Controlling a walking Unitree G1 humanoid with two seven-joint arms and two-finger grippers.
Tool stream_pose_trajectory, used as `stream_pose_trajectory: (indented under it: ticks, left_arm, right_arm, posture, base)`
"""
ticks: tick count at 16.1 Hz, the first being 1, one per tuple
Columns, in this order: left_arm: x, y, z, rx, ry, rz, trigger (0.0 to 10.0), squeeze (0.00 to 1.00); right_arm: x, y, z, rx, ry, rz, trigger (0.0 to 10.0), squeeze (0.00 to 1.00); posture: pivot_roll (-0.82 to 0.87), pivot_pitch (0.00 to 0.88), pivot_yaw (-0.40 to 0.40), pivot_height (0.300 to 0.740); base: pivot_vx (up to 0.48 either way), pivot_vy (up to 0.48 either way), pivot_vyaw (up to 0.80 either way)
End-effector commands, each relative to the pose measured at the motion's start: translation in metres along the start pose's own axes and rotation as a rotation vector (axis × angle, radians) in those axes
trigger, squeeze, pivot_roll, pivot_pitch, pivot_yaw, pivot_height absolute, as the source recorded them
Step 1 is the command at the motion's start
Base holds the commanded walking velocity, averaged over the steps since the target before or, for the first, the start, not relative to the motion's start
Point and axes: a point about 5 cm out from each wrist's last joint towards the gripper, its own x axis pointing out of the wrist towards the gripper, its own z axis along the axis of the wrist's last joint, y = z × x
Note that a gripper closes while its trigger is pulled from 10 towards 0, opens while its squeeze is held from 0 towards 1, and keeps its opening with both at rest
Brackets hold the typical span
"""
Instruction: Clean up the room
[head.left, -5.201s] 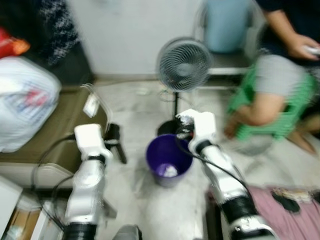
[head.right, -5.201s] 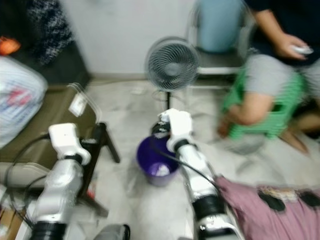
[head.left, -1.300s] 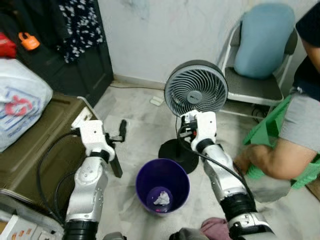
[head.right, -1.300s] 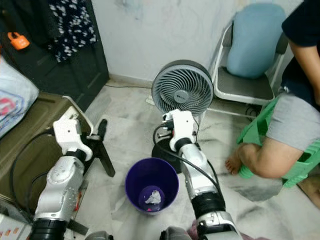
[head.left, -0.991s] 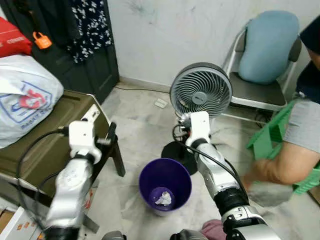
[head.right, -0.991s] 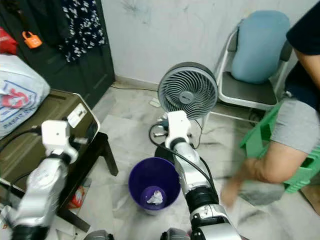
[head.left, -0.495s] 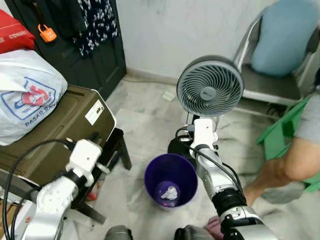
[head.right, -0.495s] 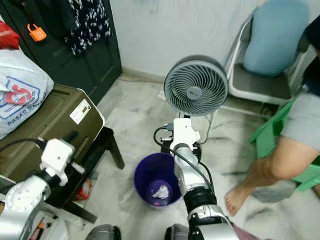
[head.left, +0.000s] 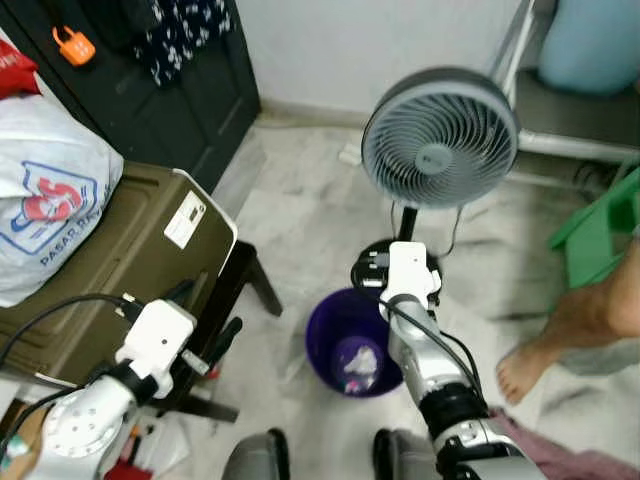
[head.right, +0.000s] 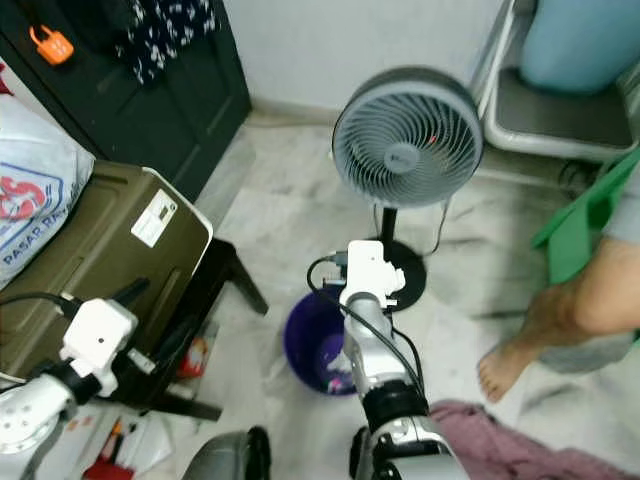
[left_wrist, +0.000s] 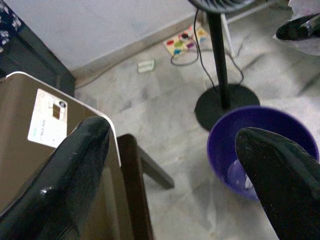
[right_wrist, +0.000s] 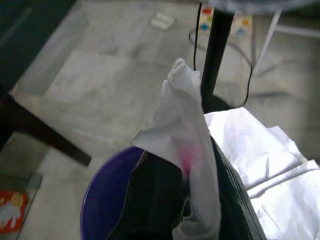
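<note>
**Tissue held near the purple bin**

The right gripper (right_wrist: 192, 200) has its two black fingers pinched together on a crumpled white tissue (right_wrist: 187, 150) with a faint pink stain. Through the right wrist camera the tissue hangs past the right side of the purple bin (head.left: 352, 345), whose open mouth lies below and to the left of the fingers. In the head views the right arm reaches forward over the bin, its wrist close to the far rim, beside the round black base of the standing fan (head.left: 440, 138). Some white rubbish already sits at the bottom of the bin.

So the drop, as I judge it, is not yet straight down: the bin lies to the hand's left, and the right arm is plainly the nearer one. The risk is that the tissue, long and draped along the fingers, clings to them or falls outside the rim.

The left gripper (left_wrist: 170, 165) is empty, its fingers spread wide, hovering by the corner of the olive case (head.left: 120, 250) on its dark stand, off to the bin's left. A person's bare foot (head.left: 525, 365) rests on the floor to the right of the bin.
</note>
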Motion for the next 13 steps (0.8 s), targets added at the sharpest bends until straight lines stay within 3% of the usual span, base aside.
stream_pose_trajectory:
  ticks: [1, 4, 6, 9, 13]
  left_arm:
    - [-0.008, 0.003, -0.001, 0.004, 0.026, -0.008, 10.0, 0.00]
    - [-0.017, 0.005, 0.000, 0.009, 0.057, -0.024, 10.0, 0.00]
    - [-0.021, 0.006, 0.002, 0.009, 0.066, -0.027, 10.0, 0.00]
    - [-0.024, 0.008, 0.000, 0.008, 0.083, -0.028, 10.0, 0.00]
    - [-0.025, 0.003, -0.001, -0.018, 0.096, -0.028, 10.0, 0.00]
  right_arm:
    - [-0.002, 0.010, -0.004, -0.006, 0.024, 0.014, 10.0, 0.00]
    - [0.002, 0.014, -0.011, -0.046, 0.078, -0.011, 10.0, 0.00]
    - [0.005, 0.002, -0.019, -0.102, 0.123, -0.087, 10.0, 0.00]
    - [0.007, -0.008, -0.017, -0.133, 0.109, -0.140, 10.0, 0.00]
    - [0.009, -0.016, -0.016, -0.113, 0.097, -0.187, 10.0, 0.00]
  posture:
    - [0.12, 0.264, 0.150, 0.740]
    - [0.14, 0.294, 0.165, 0.740]
    - [0.15, 0.306, 0.167, 0.740]
    - [0.14, 0.315, 0.170, 0.740]
    - [0.13, 0.319, 0.175, 0.740]
  base:
    - [0.000, 0.000, 0.00]
    - [0.000, 0.000, 0.00]
    - [0.000, 0.000, 0.00]
    - [0.000, 0.000, 0.00]
    - [0.000, 0.000, 0.00]
